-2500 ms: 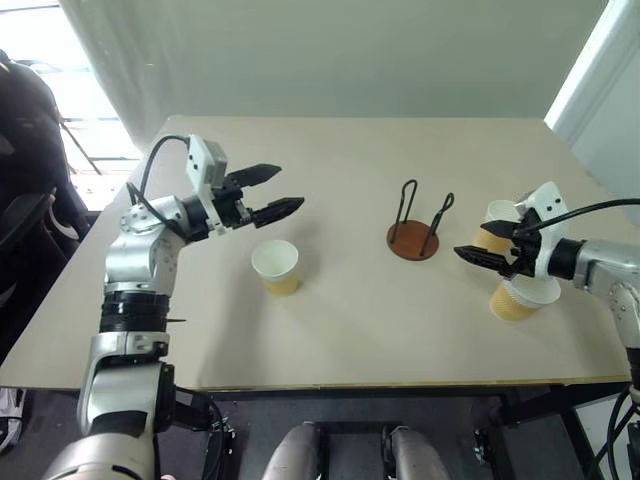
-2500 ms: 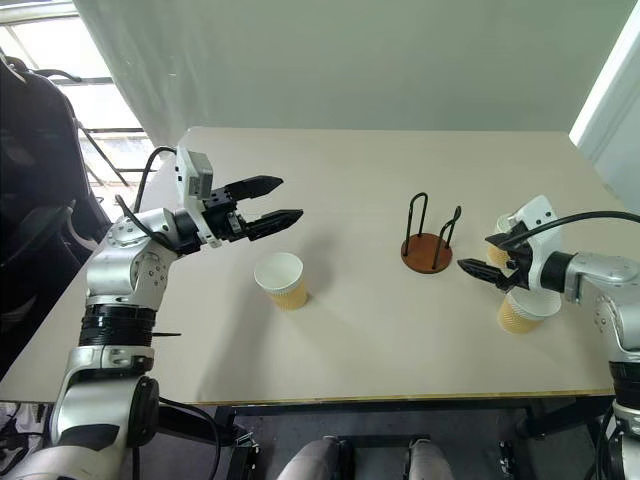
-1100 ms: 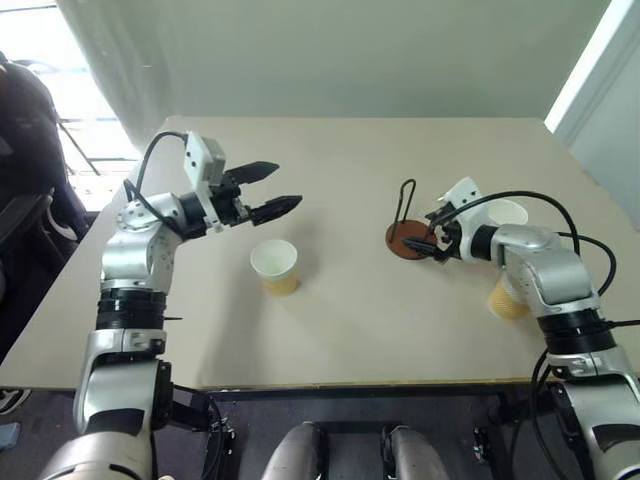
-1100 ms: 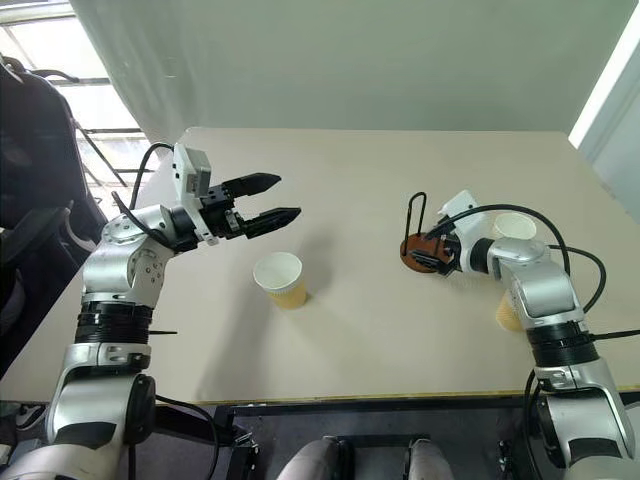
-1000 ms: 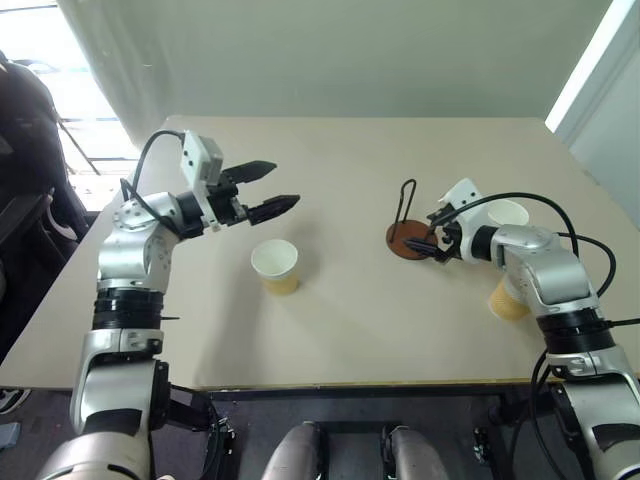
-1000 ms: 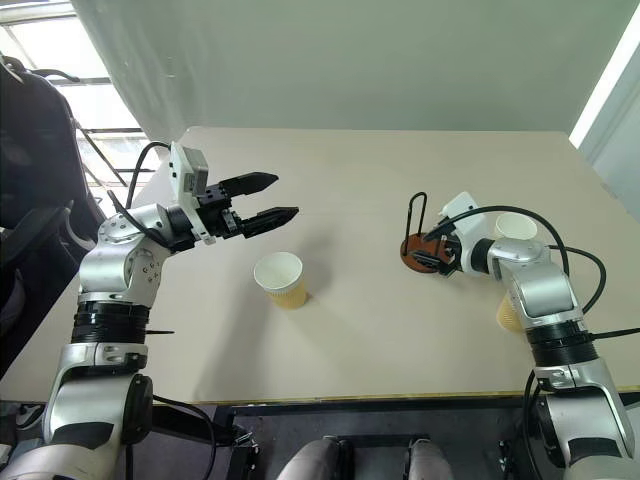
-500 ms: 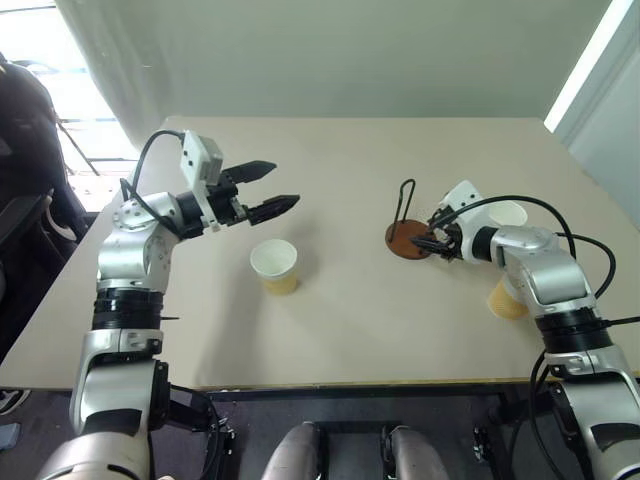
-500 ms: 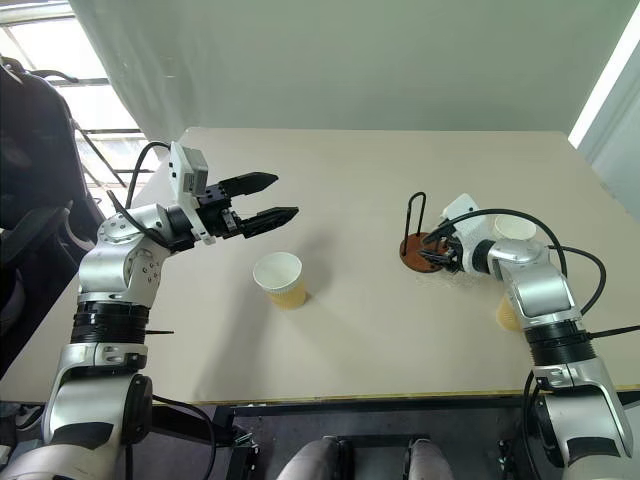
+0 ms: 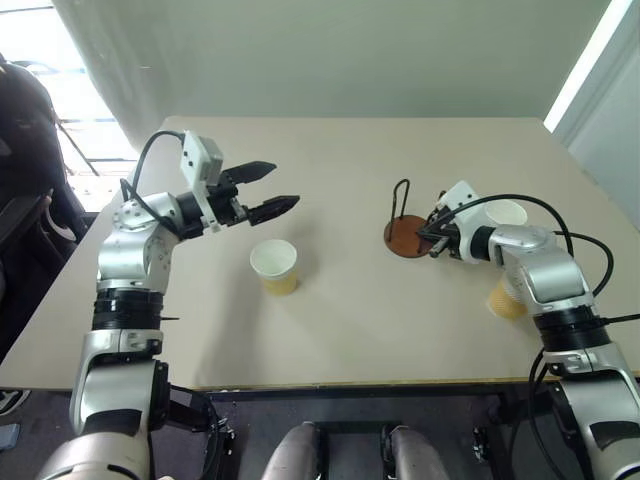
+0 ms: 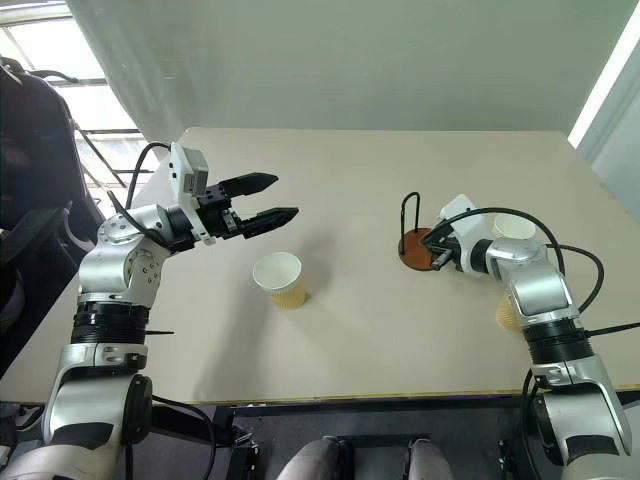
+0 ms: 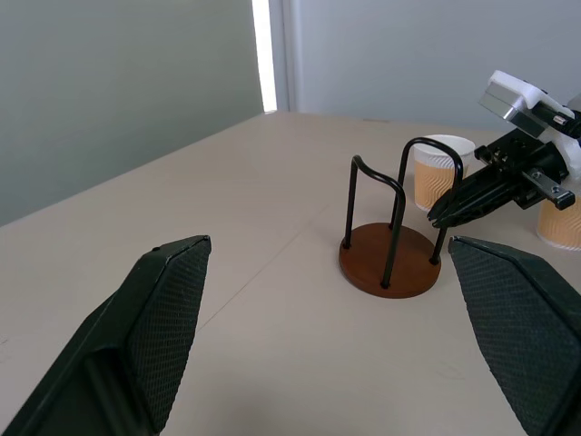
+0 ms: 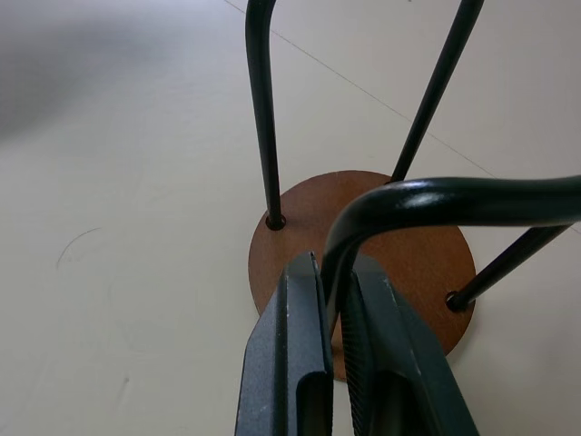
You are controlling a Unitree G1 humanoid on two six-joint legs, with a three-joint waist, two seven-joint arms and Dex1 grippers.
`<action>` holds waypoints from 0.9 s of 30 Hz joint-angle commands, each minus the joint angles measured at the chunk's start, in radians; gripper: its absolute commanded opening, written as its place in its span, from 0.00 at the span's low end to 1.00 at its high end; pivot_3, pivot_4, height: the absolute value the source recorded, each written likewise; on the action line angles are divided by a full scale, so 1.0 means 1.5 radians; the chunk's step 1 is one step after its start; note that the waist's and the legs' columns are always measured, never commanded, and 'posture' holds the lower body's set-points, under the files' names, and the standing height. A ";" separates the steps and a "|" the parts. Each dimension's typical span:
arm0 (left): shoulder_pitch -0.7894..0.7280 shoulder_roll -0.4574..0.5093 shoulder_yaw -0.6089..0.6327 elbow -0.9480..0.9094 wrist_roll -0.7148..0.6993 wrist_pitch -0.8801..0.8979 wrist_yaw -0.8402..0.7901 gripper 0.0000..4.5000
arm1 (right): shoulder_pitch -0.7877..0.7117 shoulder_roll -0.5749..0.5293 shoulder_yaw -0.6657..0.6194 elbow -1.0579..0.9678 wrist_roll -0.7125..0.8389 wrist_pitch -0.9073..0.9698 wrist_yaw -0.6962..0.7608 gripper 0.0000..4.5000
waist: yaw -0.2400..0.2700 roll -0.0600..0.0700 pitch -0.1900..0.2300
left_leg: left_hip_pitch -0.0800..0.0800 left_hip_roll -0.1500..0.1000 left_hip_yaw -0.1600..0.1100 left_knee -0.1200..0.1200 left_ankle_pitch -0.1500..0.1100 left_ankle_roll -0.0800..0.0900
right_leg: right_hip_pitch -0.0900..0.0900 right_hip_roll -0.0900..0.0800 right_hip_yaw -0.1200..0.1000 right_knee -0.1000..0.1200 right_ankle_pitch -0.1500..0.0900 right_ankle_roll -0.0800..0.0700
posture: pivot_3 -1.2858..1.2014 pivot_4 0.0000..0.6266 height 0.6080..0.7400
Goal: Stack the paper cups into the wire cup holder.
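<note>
Black right end effector on wire cup holder

the right gripper is pinched on a black wire loop of the round reddish-brown wire cup holder; the left gripper hovers spread above a tan ribbed paper cup.

Our right hand has left the two tan ribbed paper cups near the worktop's right edge and swung inward to the dark reddish-brown disc cup holder with black wire loops. Its two black fingers, open a second ago, have now pinched shut on the nearer wire loop.
</note>
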 commanded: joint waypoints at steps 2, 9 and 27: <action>-0.014 0.010 0.004 -0.008 0.001 -0.007 -0.010 1.00 | -0.017 -0.024 0.003 -0.033 0.028 0.015 0.071 0.01 | 0.000 0.000 0.000 | 0.000 0.000 0.000 0.000 0.000 0.000 | 0.000 0.000 0.000 0.000 0.000 0.000 | 0.52 0.24 1.00; -0.029 0.013 -0.004 0.011 0.008 -0.011 -0.025 1.00 | -0.039 -0.075 0.003 -0.090 0.092 0.061 0.198 0.01 | 0.000 0.000 0.000 | 0.000 0.000 0.000 0.000 0.000 0.000 | 0.000 0.000 0.000 0.000 0.000 0.000 | 0.52 0.24 1.00; -0.044 0.007 -0.011 0.033 0.022 -0.013 -0.042 1.00 | 0.018 -0.143 0.061 -0.248 0.116 0.090 0.279 0.01 | -0.001 0.000 0.000 | 0.000 0.000 0.000 -0.001 0.003 0.005 | 0.000 0.000 0.000 0.000 -0.002 -0.001 | 0.52 0.24 1.00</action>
